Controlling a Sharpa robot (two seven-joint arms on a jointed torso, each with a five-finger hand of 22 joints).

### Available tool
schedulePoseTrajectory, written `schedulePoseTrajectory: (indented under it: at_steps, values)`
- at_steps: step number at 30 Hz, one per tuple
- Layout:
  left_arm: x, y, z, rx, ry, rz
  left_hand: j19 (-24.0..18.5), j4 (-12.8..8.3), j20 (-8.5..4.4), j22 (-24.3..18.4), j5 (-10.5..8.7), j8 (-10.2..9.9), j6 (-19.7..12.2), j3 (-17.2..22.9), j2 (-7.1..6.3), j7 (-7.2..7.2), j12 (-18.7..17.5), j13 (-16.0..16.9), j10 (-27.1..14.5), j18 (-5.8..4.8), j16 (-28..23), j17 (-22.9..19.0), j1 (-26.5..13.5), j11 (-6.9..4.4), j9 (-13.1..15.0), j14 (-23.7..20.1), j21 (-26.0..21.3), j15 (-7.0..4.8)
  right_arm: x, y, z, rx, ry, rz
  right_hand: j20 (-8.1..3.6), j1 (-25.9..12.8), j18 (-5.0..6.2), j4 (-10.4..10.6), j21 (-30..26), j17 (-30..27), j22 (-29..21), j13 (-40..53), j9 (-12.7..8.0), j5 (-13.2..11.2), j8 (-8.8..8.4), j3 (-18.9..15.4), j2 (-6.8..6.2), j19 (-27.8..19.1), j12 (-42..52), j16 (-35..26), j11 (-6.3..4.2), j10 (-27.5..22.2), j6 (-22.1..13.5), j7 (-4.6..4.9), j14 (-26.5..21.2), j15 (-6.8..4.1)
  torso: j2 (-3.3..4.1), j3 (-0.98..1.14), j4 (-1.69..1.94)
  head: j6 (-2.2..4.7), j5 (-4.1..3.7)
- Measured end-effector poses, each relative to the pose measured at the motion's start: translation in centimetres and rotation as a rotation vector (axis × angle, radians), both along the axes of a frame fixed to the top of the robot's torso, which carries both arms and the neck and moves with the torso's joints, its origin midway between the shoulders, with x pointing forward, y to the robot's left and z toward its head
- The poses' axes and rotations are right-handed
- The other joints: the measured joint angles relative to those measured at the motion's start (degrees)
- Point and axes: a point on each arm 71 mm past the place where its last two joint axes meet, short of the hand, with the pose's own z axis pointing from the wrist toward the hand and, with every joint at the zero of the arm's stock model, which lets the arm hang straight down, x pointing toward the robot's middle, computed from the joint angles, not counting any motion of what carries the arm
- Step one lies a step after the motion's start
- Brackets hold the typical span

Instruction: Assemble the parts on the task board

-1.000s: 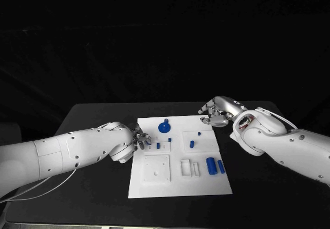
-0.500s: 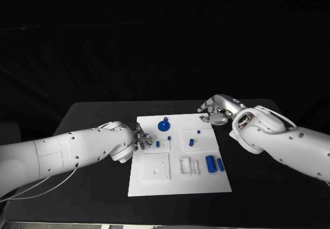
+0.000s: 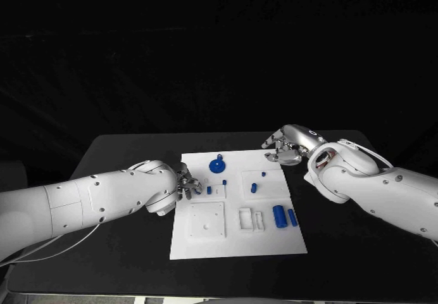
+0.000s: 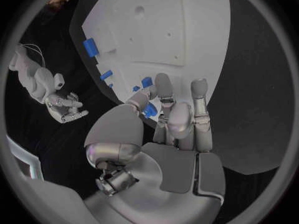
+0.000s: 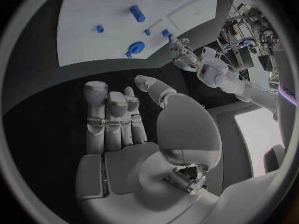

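Note:
The white task board [image 3: 237,237] lies mid-table. On it are a blue disc with a knob [image 3: 218,166], small blue pegs [image 3: 209,189] [image 3: 254,187] and two blue cylinders [image 3: 280,216] lying side by side. My left hand [image 3: 187,185] is at the board's left edge beside the nearest peg, with its fingers curled in. In the left wrist view a bit of blue [image 4: 149,109] shows between the thumb and fingers [image 4: 167,92]; I cannot tell whether it is held. My right hand [image 3: 285,149] hovers off the board's far right corner, holding nothing, with its fingers apart [image 5: 109,114].
A white square block [image 3: 207,221] and a small white bracket [image 3: 251,220] are on the near half of the board. Black table [image 3: 119,158] surrounds the board on all sides. Both white forearms reach in over the table's left and right sides.
The whole picture has shifted a little. My right hand has stayed off the board's far right corner. The left hand and the parts stay put.

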Motion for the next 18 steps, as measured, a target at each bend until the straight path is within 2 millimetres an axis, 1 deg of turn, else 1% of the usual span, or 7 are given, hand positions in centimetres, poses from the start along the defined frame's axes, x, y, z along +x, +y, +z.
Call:
schedulePoseTrajectory:
  at_steps: [8, 10, 15, 16, 18]
  values:
    - [0.01, 0.0, 0.05, 0.011, 0.0, -0.013, -0.1, 0.0, 0.09, 0.0, -0.21, 0.1, 0.0, -0.1, 0.01, -0.01, 0.0, 0.0, 0.0, 0.0, 0.0, -0.2, 0.0, 0.04, -0.2, 0.0, 0.0, 0.0, -0.01, 0.02, -0.03, 0.0, 0.002, 0.001, 0.0, 0.0, 0.0, 0.0, -0.2, 0.0, 0.0, 0.0, 0.0, 0.0, 0.0, 0.0, 0.0, 0.0, 0.0, 0.0, 0.0, 0.0, 0.0, 0.0, 0.0, 0.0, 0.01, 0.0, 0.0, -0.12, 0.04]
    - [0.02, 0.01, 0.05, 0.013, 0.0, -0.014, -0.2, 0.5, 0.21, 0.0, -0.56, 0.3, 0.0, -0.5, 0.08, -0.01, 0.0, 0.0, 0.0, 0.0, 0.0, -0.2, 0.1, 0.05, -0.4, 0.0, 0.0, 0.01, -0.01, 0.02, -0.04, 0.0, 0.003, 0.001, 0.0, 0.0, 0.0, 0.0, -0.2, 0.0, 0.0, 0.0, 0.0, 0.0, 0.0, 0.0, 0.0, 0.0, 0.0, 0.0, 0.0, 0.0, 0.0, 0.0, 0.0, 0.0, 0.01, 0.0, 0.0, -0.09, 0.04]
    - [0.05, 0.01, 0.08, 0.016, 0.0, -0.017, -0.2, 0.8, 0.2, 0.0, -0.68, 0.4, 0.0, -0.5, 0.16, -0.01, 0.0, 0.0, 0.1, 0.0, 0.0, -0.2, 0.2, 0.05, -0.5, 0.0, 0.0, 0.01, -0.01, 0.04, -0.04, 0.0, 0.004, 0.001, 0.0, 0.0, 0.0, 0.0, -0.2, 0.0, 0.0, 0.0, 0.0, 0.0, 0.0, 0.0, 0.0, 0.0, 0.0, 0.0, 0.0, 0.0, 0.0, 0.0, 0.0, 0.0, 0.03, -0.01, -0.01, -0.04, 0.04]
    - [0.05, 0.02, 0.08, 0.017, 0.0, -0.018, -0.2, 1.0, 0.2, 0.0, -1.01, 0.4, 0.0, -0.5, 0.16, -0.02, 0.0, 0.0, 0.1, 0.0, 0.0, -0.2, 0.2, 0.06, -0.6, 0.0, 0.0, 0.01, -0.01, 0.04, -0.04, 0.0, 0.004, 0.001, 0.0, 0.0, 0.0, 0.0, -0.2, 0.0, 0.0, 0.0, 0.0, 0.0, 0.0, 0.0, 0.0, 0.0, 0.0, 0.0, 0.0, 0.0, 0.0, 0.0, 0.0, 0.0, 0.03, -0.01, -0.01, -0.05, 0.04]
    - [0.06, 0.02, 0.09, 0.018, 0.001, -0.02, -0.2, 1.1, 0.2, 0.0, -1.1, 0.4, 0.0, -0.4, 0.22, -0.02, 0.0, 0.0, 0.1, 0.0, 0.0, -0.2, 0.2, 0.06, -0.7, 0.0, 0.0, 0.01, -0.01, 0.04, -0.05, 0.0, 0.004, 0.001, 0.0, 0.0, 0.0, 0.0, -0.2, 0.0, 0.0, 0.0, 0.0, 0.2, 0.0, 0.0, 0.0, 0.0, 0.0, 0.0, 0.0, 0.0, 0.0, 0.0, 0.0, 0.0, 0.04, -0.01, -0.01, -0.1, 0.04]
